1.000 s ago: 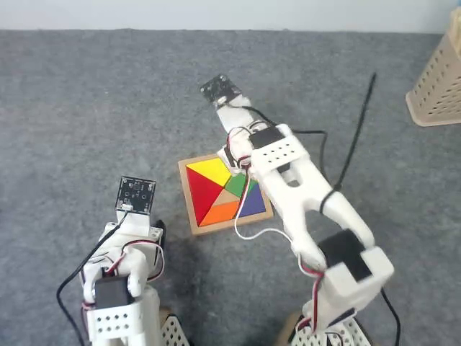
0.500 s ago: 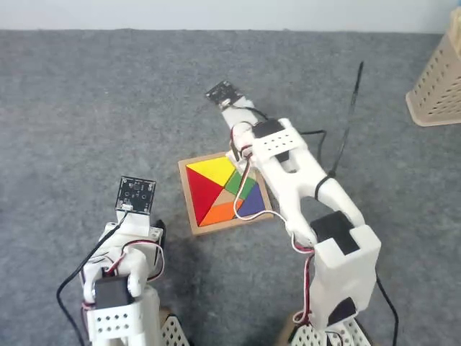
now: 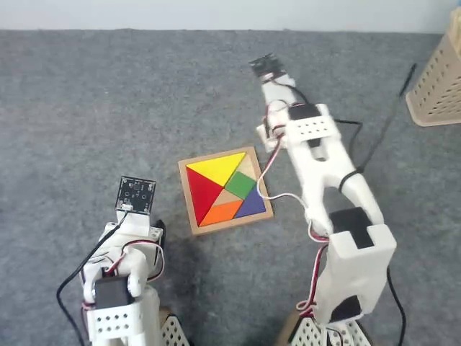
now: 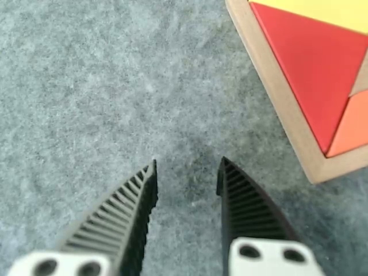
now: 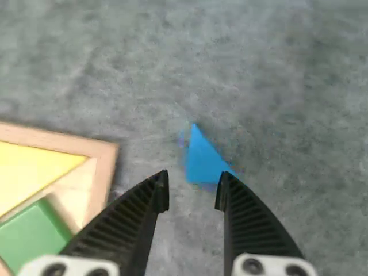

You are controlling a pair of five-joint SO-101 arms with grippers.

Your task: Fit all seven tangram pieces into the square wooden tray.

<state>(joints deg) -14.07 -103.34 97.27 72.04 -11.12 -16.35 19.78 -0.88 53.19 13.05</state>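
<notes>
The square wooden tray (image 3: 189, 203) lies mid-table holding yellow (image 3: 216, 169), red (image 3: 202, 193), green (image 3: 240, 185), orange (image 3: 222, 211) and purple (image 3: 251, 205) pieces, with bare wood showing between them. In the right wrist view a blue triangle (image 5: 201, 158) lies on the carpet just outside the tray's corner (image 5: 103, 155). My right gripper (image 5: 192, 175) is open, its fingertips right at the triangle's near edge. My left gripper (image 4: 188, 164) is open over bare carpet, close to the tray's rim (image 4: 276, 103) and the red piece (image 4: 313, 69).
Grey carpet covers the table. A beige perforated basket (image 3: 436, 79) stands at the far right edge. A black cable (image 3: 389, 122) trails beside the right arm (image 3: 324, 166). The left arm (image 3: 119, 281) sits at the near left.
The right arm has swung right, off the tray to beside its far right corner, uncovering the pieces. The left arm has not moved.
</notes>
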